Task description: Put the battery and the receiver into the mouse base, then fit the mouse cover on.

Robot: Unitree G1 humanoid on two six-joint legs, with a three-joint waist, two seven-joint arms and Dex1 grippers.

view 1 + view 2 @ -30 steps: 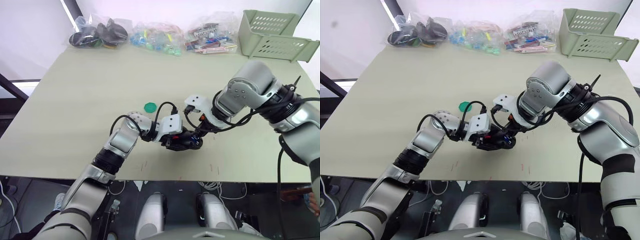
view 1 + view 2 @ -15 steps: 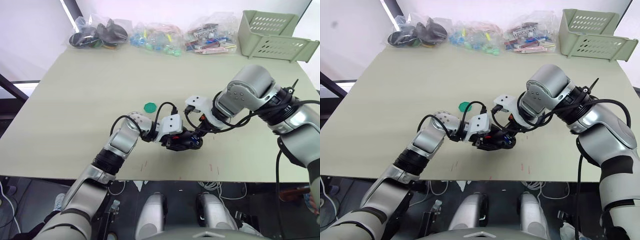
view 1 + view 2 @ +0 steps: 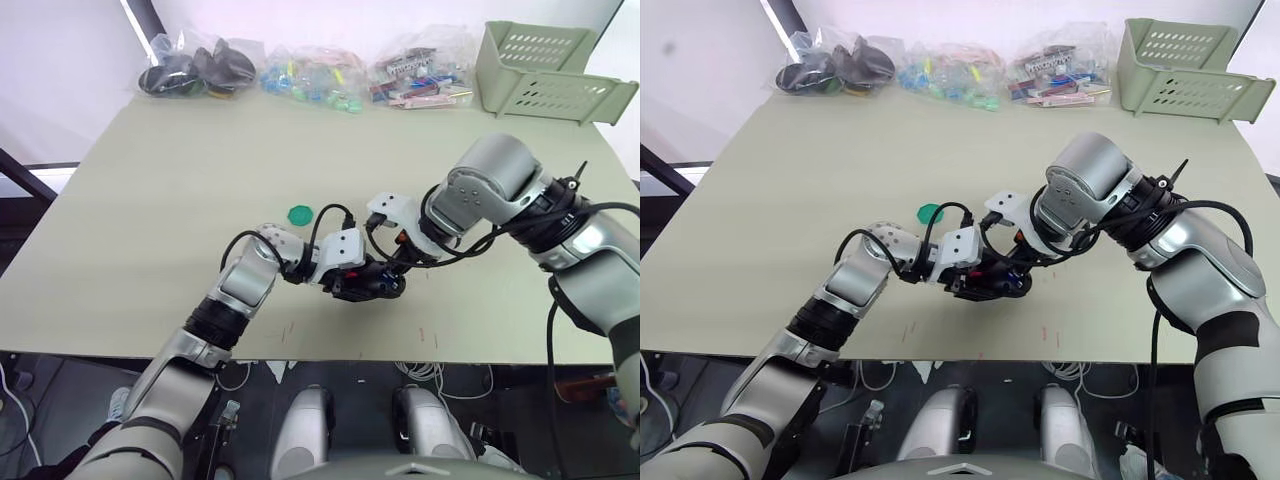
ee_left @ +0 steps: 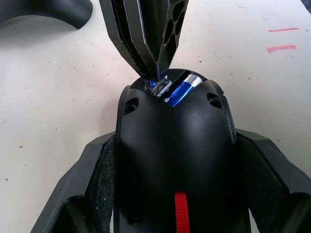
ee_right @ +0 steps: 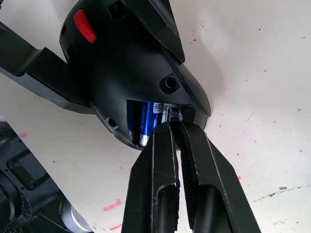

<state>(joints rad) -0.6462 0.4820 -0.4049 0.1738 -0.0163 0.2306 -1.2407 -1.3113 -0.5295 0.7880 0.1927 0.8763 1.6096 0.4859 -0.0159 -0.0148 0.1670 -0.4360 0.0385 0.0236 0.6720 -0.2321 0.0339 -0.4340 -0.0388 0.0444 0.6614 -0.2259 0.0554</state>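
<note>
blue battery [image 5: 147, 122] sits inside the mouse base [image 5: 131, 73].

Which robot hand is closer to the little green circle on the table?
Left. The left gripper clamps the mouse base just below the green disc; the right gripper pokes into the base from its far side.

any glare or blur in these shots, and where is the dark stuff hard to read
Left wrist view: a bright glint on the blue cylindrical battery; the matt black oval mouse base is near-featureless shadow.
Right wrist view: the right gripper fingers are soft, being so close.
Left eye view: even light on the pale green table, glare on the clear plastic bags.
</note>
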